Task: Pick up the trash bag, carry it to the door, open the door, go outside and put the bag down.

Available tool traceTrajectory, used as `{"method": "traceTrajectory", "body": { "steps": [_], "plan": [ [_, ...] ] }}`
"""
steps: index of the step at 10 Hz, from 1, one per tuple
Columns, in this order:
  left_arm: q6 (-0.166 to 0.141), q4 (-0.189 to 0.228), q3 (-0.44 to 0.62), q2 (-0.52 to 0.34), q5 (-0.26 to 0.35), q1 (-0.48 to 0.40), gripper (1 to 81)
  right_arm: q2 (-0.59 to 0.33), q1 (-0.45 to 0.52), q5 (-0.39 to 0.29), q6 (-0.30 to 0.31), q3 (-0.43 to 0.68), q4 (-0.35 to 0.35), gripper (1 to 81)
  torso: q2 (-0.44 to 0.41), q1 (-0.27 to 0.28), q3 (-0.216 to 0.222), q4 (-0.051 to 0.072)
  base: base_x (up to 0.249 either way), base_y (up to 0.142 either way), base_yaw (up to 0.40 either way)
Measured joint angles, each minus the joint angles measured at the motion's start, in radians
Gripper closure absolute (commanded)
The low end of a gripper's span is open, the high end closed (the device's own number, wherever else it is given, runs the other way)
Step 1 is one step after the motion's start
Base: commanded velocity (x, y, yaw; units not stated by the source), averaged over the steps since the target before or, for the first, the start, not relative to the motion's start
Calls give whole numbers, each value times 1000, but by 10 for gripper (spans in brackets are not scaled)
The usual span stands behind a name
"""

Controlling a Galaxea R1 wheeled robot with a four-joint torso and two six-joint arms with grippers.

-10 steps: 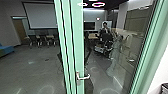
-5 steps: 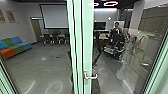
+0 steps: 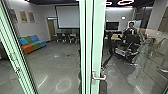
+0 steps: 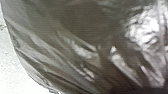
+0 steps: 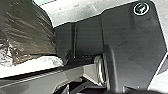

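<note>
The door [image 3: 99,42], glass in a pale green frame, stands in front of me in the head view, with its metal lever handle [image 3: 98,76] low on the upright. A dark, glossy trash bag [image 4: 82,47] is very close to the left wrist camera, its plastic creased and shining. The same trash bag [image 5: 30,32] hangs beside the robot's dark base plate in the right wrist view. What holds the bag cannot be made out, nor can the state of either gripper.
Behind the glass are a colourful sofa [image 3: 32,43], a projection screen [image 3: 68,17], chairs [image 3: 61,37] and a person [image 3: 131,27] near a dark rig. Another green frame upright [image 3: 18,57] with metal fittings stands at the left.
The head view has swung to the left, bringing the sofa, wall pictures and left frame upright further into sight. The door handle keeps its place on the upright.
</note>
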Motion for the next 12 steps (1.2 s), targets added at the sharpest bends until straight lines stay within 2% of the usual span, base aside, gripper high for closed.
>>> {"method": "traceTrajectory", "body": {
  "steps": [5,12],
  "plan": [
    [0,0,0,0,1,5,811,0,0,3,0,0,0,10,0,0,0,0,0,0,271],
    [0,1,-1,0,-1,-1,811,6,-3,-1,0,0,-1,10,0,0,0,0,0,0,192]
  ]
}}
